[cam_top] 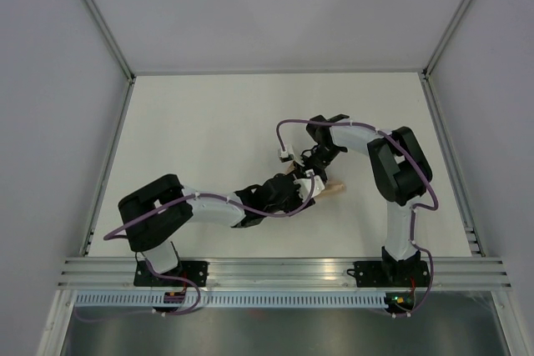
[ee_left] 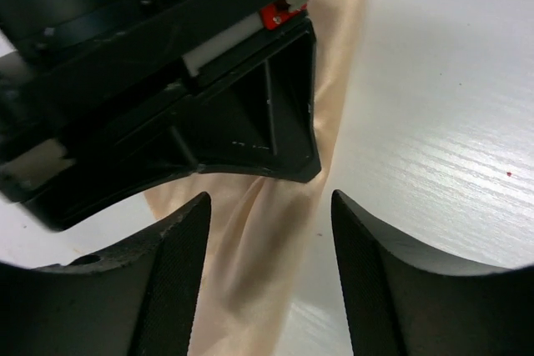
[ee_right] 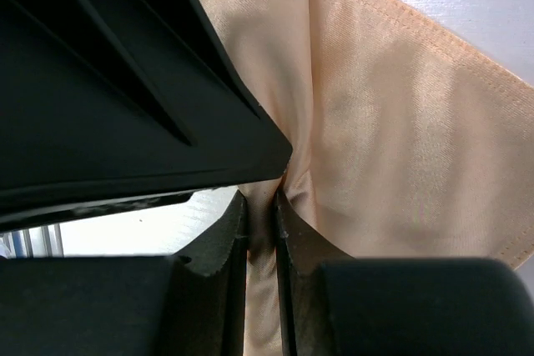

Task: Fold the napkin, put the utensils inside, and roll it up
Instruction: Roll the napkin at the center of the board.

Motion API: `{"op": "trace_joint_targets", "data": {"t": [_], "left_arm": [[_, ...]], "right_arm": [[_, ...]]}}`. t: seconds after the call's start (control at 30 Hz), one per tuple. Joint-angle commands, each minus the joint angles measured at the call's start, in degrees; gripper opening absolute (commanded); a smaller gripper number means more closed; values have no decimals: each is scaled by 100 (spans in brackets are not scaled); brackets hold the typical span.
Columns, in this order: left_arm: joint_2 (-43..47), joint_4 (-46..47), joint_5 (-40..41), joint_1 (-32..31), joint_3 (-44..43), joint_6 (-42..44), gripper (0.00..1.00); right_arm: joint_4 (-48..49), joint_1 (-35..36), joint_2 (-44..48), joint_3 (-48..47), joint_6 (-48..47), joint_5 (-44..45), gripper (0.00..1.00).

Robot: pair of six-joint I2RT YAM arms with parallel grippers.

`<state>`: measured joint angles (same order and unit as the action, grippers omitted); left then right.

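The napkin (cam_top: 332, 190) lies bunched narrow at the table's (cam_top: 209, 122) middle. The right tool (ee_right: 261, 223) pinches it; the left tool (ee_left: 271, 264) straddles it wide open, empty. It should close squarely for a tight roll.

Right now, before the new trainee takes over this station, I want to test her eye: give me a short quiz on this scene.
1. True or false: the right gripper is shut on the napkin.
2. The left gripper is: A) clamped on a fork; B) open, straddling the napkin; C) resting on bare table far from the cloth.
3. How many utensils show in the three views?
Key: 1 true; 2 B; 3 none.
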<state>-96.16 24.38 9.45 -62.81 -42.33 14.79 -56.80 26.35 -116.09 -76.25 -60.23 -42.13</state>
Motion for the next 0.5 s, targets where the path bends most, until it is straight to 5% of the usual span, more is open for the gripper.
{"op": "trace_joint_targets", "data": {"t": [0.0, 0.2, 0.47], "left_arm": [[-210, 49, -259, -12, -250, 314, 63], [-465, -12, -356, 5, -320, 402, 53], [-649, -153, -619, 67, -364, 385, 21]], "right_arm": [[265, 46, -555, 251, -191, 812, 2], [230, 19, -625, 145, -147, 794, 2], [99, -33, -590, -4, -68, 645, 6]]}}
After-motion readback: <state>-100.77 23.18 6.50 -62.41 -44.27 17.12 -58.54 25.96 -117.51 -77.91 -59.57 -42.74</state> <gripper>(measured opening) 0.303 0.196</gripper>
